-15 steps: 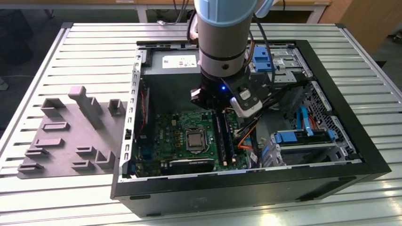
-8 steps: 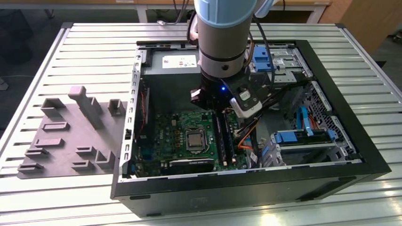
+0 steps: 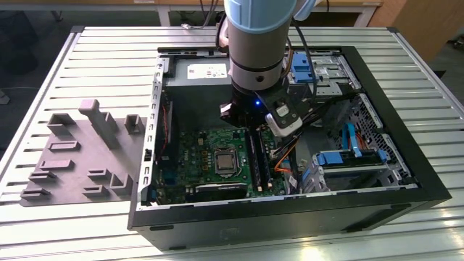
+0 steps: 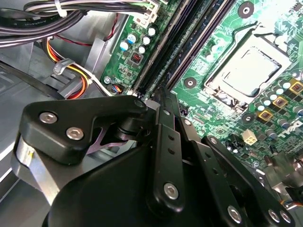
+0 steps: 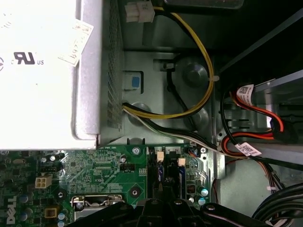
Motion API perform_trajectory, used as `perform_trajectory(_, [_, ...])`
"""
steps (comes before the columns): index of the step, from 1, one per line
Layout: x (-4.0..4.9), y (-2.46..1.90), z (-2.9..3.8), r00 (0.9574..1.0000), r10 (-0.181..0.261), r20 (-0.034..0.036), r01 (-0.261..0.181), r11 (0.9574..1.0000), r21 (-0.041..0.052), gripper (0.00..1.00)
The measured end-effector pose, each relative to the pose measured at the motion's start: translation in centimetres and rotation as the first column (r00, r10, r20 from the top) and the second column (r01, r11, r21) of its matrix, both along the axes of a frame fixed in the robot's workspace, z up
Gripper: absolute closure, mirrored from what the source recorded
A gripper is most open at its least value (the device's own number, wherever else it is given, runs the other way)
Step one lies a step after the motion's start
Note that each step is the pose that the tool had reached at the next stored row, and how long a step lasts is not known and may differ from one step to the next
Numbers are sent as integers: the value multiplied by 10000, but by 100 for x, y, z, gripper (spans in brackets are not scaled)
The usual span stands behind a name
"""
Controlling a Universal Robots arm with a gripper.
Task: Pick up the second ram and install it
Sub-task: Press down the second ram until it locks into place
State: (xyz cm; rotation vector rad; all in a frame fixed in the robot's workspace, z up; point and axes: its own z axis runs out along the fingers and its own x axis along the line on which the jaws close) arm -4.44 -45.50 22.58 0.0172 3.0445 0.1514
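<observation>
The second ram (image 3: pixel 255 157) stands on edge in the motherboard's (image 3: pixel 210 149) memory slots, inside the open computer case (image 3: pixel 406 179) lying on its side so I can reach straight down. My gripper (image 4: pixel 163 97) sits low over the slots' end, its fingers drawn together, apparently to press rather than hold. The grey holder tray (image 3: pixel 73 157) lies beside the case.

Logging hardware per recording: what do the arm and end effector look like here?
The arm has a light-blue joint cap above a grey cylindrical wrist, a small blue light, and a black cable alongside. The end effector is matte black, built of bolted linkage plates with silver screw heads.
</observation>
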Motion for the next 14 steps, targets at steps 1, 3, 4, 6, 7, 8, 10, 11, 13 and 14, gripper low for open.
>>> perform_trajectory(1, [0,3,-3,10000,-1,1,1,10000,2,89])
perform_trajectory(3, [-1,12,-6,10000,-1,0,1,10000,-1,89])
perform_trajectory(4, [0,18,-7,10000,0,1,0,10000,0,89])
perform_trajectory(6, [0,29,-10,10000,0,0,0,10000,-1,89])
perform_trajectory(7, [-1,35,-12,10000,0,0,0,10000,0,89])
perform_trajectory(8, [-1,42,-14,10000,-1,1,1,10000,0,89])
perform_trajectory(10, [-1,53,-17,10000,-2,0,2,10000,-1,89])
perform_trajectory(11, [0,57,-19,10000,-1,1,1,10000,1,89])
perform_trajectory(13, [-1,61,-21,10000,-2,1,2,10000,1,89])
perform_trajectory(14, [-1,62,-21,10000,-3,0,3,10000,-1,89])
